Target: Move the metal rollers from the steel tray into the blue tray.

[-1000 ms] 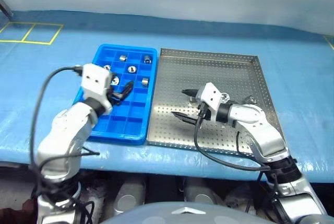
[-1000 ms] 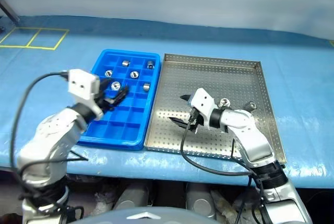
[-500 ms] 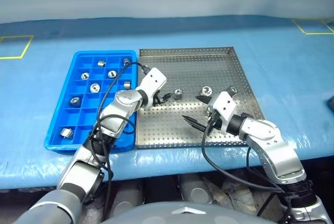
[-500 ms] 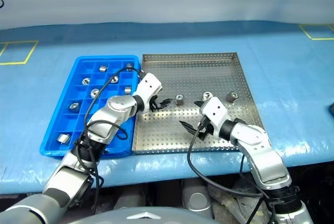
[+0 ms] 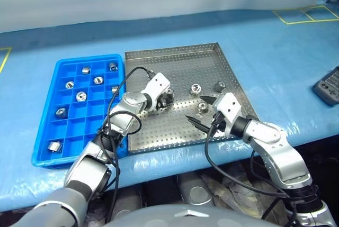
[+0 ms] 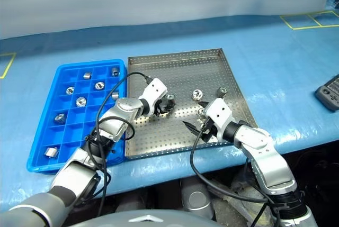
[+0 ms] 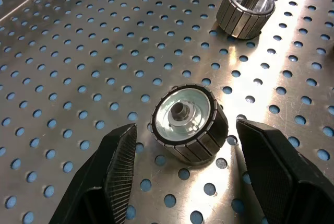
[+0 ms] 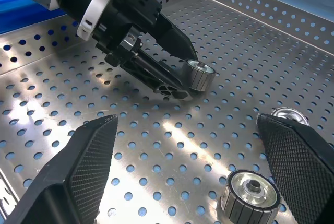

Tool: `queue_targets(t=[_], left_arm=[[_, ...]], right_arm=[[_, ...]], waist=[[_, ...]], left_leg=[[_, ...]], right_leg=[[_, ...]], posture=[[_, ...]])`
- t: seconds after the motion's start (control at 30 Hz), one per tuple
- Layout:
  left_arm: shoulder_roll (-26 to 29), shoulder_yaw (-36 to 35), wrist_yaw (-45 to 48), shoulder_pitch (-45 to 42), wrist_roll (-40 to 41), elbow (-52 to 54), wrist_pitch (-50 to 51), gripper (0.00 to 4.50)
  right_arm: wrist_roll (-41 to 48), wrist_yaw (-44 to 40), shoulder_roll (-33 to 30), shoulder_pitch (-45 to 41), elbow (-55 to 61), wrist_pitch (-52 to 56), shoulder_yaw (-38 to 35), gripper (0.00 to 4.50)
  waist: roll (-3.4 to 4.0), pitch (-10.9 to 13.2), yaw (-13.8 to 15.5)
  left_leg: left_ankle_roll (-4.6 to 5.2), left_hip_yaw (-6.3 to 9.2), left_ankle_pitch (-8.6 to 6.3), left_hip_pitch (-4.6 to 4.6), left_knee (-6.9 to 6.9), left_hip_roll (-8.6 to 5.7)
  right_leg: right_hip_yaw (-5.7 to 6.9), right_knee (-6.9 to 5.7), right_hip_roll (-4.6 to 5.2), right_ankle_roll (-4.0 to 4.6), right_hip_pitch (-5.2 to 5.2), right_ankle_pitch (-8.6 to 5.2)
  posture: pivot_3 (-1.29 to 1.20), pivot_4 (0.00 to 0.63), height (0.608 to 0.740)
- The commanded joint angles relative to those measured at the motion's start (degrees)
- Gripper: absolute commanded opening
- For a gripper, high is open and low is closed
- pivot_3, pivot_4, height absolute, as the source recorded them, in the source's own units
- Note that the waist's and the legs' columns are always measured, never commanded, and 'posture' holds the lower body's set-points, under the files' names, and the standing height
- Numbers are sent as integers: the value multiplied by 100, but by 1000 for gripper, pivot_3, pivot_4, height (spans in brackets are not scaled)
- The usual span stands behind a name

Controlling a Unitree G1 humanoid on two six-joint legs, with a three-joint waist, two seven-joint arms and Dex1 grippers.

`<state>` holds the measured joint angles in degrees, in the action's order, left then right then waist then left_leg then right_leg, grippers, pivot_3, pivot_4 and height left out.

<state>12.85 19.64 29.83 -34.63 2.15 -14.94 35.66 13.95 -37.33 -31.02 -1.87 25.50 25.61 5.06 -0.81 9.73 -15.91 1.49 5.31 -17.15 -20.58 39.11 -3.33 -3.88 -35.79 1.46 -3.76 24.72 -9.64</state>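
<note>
metal rollers (image 5: 202, 107) are split between the two trays: four lie loose on the steel tray (image 5: 175, 57), and eight already sit in compartments of the blue tray (image 5: 44, 111) at the left. one roller (image 7: 187, 122) on the steel tray lies tilted between the black fingers (image 7: 119, 161) of the left hand (image 5: 165, 99), which stands part open with a gap on each side, not touching and holding nothing. a second ago that hand hung over the blue tray; now it has swung right across the rim and dropped low over the perforated floor. that reads as one delivery done and the next pick begun, with only the closing left before a lift.

another roller (image 7: 245, 9) lies just beyond the targeted one, near but apart, so it should not get caught in the grip. the right hand (image 5: 199, 111) hovers over the near right part of the steel tray, fingers spread wide and empty, with a roller (image 8: 252, 190) just below it and a further one (image 8: 286, 114) beside that. it has shifted sideways and seems to be waiting its turn. the two hands are near each other over the tray, which could crowd the lift.

further out, the blue-covered counter (image 5: 265, 47) carries a dark keypad-like device (image 5: 327, 85) at the right edge, well clear of the work.
</note>
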Motion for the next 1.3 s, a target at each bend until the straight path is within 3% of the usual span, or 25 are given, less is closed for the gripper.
queue_targets(t=[0.03, 0.87, 1.03, 1.3], left_arm=[[-86, -65, -57, -107, -113, -79, -147, 3276], [-539, -636, -348, -250, -80, -592, -297, 3276], [-526, -613, -218, -243, -62, -572, -273, 1855], [-513, -652, -214, -219, -91, -536, -246, 1854]], right_arm=[[48, 22, 28, -52, 140, -81, -70, 4500], [1, 26, 128, -114, 124, -95, 86, 4500], [-1, 28, 137, -116, 131, -97, 94, 4500], [-14, 40, 155, -126, 111, -111, 108, 4500]], waist=[[0, 0, -16], [1, 0, -59], [1, 0, -60], [1, -1, -59]], left_leg=[[1, 0, -1, 0, 0, 0], [4, -5, -2, 0, 3, -2], [4, -5, -2, 0, 3, -2], [4, -6, -3, 0, 4, -2]], right_leg=[[0, 0, 1, -1, -1, 0], [-6, 0, 2, -8, -1, 3], [-7, 0, 2, -9, 0, 3], [-7, 0, 2, -9, 0, 3]], posture=[[-367, 150, 740], [-360, 150, 740], [-360, 150, 740], [-358, 150, 740]])
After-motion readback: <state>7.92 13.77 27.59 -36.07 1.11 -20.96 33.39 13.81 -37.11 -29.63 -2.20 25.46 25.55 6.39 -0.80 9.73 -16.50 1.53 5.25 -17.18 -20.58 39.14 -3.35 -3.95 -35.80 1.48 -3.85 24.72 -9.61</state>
